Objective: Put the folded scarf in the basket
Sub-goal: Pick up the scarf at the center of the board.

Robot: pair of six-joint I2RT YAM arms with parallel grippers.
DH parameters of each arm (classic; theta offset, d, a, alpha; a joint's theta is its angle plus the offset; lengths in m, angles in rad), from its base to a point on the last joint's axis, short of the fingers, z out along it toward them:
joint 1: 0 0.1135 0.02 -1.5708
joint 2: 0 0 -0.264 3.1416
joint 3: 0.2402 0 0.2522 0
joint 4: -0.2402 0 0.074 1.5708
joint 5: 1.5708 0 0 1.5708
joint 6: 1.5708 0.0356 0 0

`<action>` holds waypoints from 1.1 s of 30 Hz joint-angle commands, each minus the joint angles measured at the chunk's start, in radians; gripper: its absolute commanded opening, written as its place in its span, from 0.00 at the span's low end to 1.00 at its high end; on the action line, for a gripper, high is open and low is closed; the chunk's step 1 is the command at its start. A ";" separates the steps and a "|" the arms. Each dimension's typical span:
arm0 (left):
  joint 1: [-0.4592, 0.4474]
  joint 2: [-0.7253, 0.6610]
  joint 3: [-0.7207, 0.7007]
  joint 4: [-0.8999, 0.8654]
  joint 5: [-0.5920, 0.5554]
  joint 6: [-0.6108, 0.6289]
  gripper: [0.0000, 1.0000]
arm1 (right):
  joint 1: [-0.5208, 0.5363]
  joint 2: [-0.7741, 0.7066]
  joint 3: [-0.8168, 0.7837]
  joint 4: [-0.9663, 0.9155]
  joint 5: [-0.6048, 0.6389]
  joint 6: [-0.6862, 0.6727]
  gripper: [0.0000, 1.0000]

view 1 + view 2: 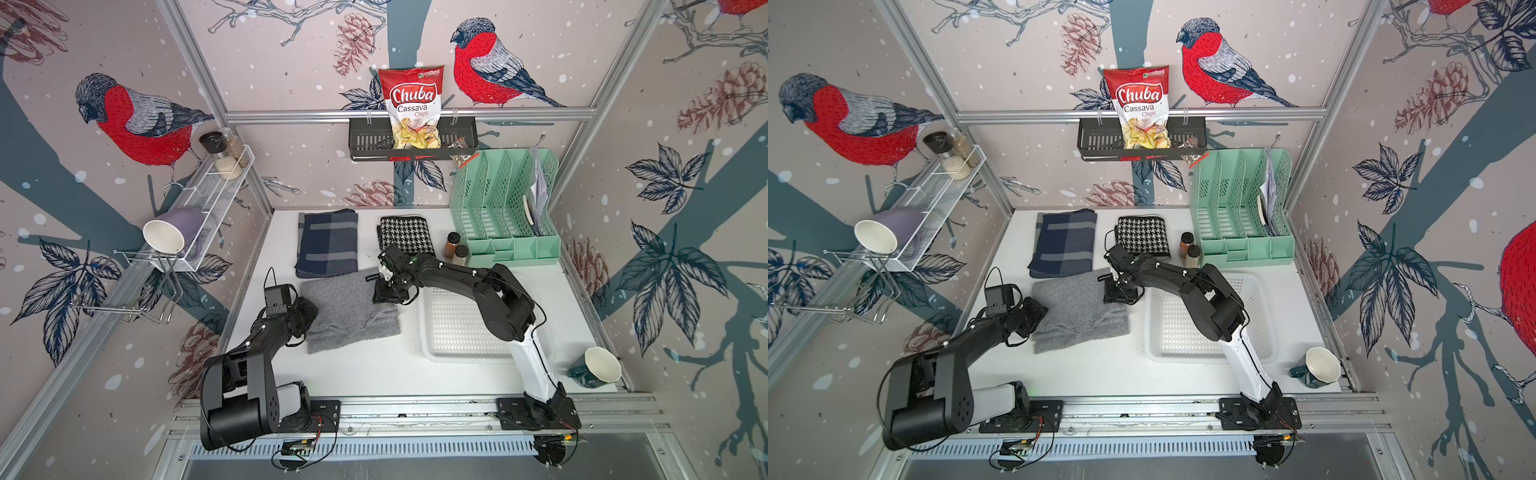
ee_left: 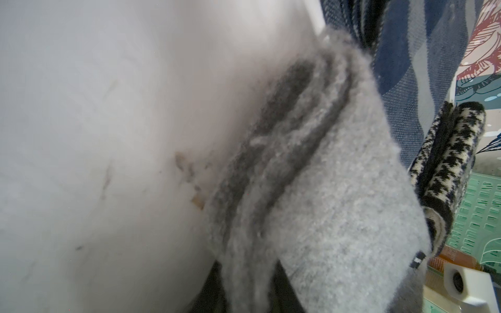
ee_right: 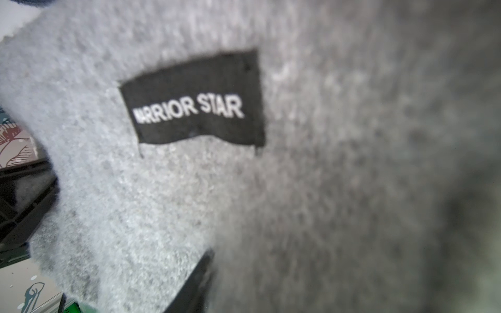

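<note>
Grey scarf [image 1: 351, 311] between left tool [image 1: 306, 316], right tool [image 1: 386, 296]

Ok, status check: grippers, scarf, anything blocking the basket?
Both grips unconfirmed: left gripper at left edge of gray scarf, right gripper at its far right corner. Scarf on table, not in basket. Only the right arm hangs over basket.

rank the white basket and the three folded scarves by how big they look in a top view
1. white basket, though the right arm hides part of it
2. grey scarf
3. navy plaid scarf
4. houndstooth scarf, clearly smallest
</note>
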 commanded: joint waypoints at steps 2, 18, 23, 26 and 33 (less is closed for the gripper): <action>-0.004 -0.010 -0.010 -0.098 0.020 -0.013 0.07 | 0.002 0.007 -0.001 -0.028 0.025 0.019 0.34; -0.004 -0.150 0.018 -0.128 0.117 -0.030 0.00 | 0.043 -0.036 0.047 -0.074 0.109 0.050 0.00; -0.004 -0.179 0.049 -0.182 0.132 -0.023 0.00 | 0.052 -0.071 0.056 -0.092 0.134 0.063 0.00; -0.004 -0.198 0.067 -0.217 0.124 -0.021 0.00 | 0.059 -0.090 0.071 -0.113 0.155 0.066 0.00; -0.007 -0.230 0.101 -0.275 0.131 -0.023 0.00 | 0.062 -0.124 0.075 -0.136 0.173 0.083 0.00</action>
